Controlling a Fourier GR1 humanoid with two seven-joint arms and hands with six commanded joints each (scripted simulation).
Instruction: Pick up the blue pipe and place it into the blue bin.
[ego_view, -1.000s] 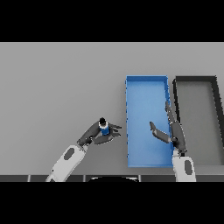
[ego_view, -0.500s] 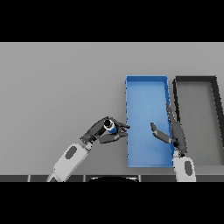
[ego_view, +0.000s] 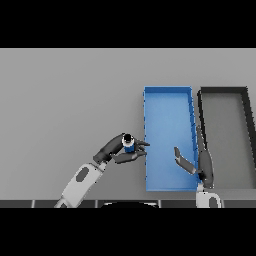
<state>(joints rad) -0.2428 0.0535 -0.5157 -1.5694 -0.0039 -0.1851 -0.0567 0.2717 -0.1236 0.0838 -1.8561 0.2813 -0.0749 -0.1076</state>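
Note:
A short blue pipe (ego_view: 128, 144) with a dark open top is held upright in my left hand (ego_view: 116, 150), whose fingers and thumb curl round it. Hand and pipe hover just left of the blue bin (ego_view: 167, 102), close to its left wall. My right hand (ego_view: 201, 161) rests open over the bin's lower right part, fingers straight and thumb spread toward the bin's middle.
A dark grey bin (ego_view: 225, 92) stands directly right of the blue one, the two walls nearly touching. The grey table (ego_view: 65, 100) stretches to the left and behind.
My left hand has carried the pipe to the right and slightly up, from open table toward the blue bin's left wall. The right hand has drawn back toward the bottom of the picture.

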